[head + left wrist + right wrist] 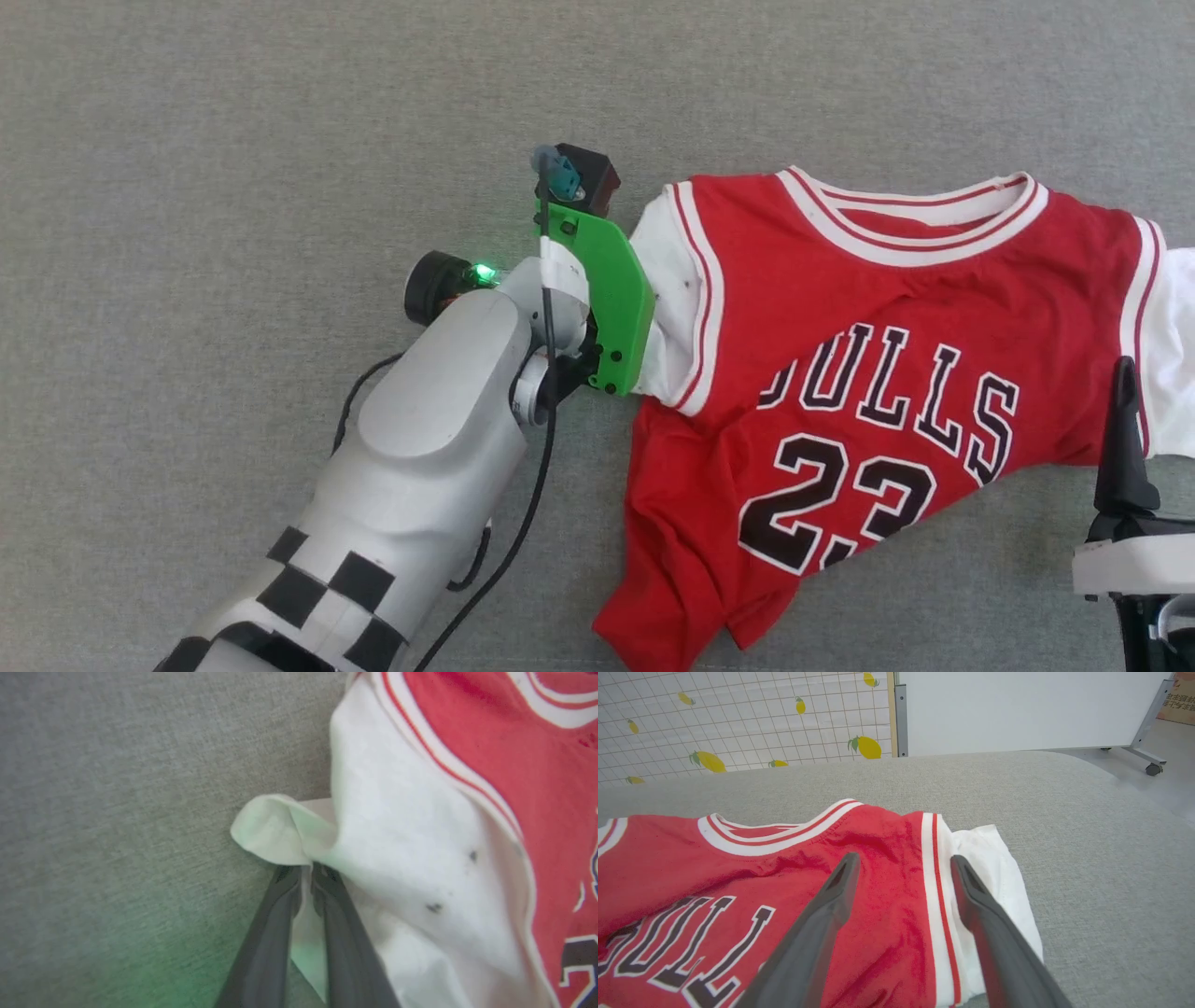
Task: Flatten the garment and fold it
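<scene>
Red knit, soft and light, judged limp and prone to bunching. Pinched the shirt (868,308) by its sleeve hem (271,828) between closed left fingers (275,905); hovered spread right fingers (831,905) over the opposite shoulder, on the tabletop (280,140).

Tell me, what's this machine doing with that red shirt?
A two-armed robot is straightening a red jersey lying rumpled on a grey surface. Its left gripper pinches the edge of one white sleeve. Its right gripper hangs open above the other shoulder, holding nothing. The bottom is bunched up, and nothing is folded yet.
</scene>
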